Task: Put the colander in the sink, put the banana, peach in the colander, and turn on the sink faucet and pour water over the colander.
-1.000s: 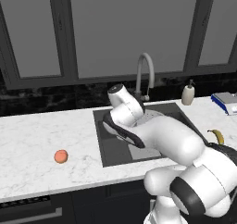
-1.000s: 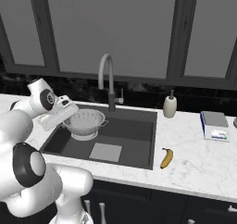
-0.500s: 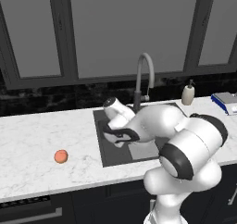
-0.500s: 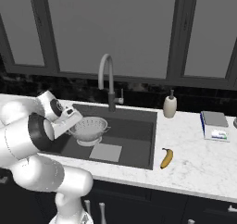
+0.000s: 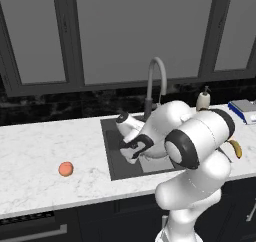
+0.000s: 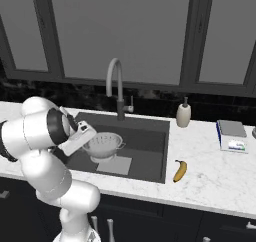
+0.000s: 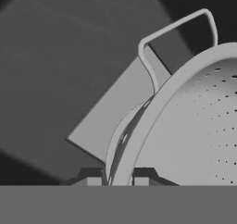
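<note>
In the left base view I see my gripper (image 5: 131, 153) down inside the sink (image 5: 111, 156), the faucet (image 5: 154, 81) arching behind it and the peach (image 5: 65, 169) alone on the counter (image 5: 40, 151), well left of the basin.

In the right base view the colander (image 6: 104, 145) sits in the sink above the lighter plate (image 6: 115, 165), my hand at its left rim; the banana (image 6: 179, 170) lies on the counter right of the basin.

In the hand view my fingers (image 7: 94, 181) pinch the colander's rim, one side handle (image 7: 176, 31) above.
</note>
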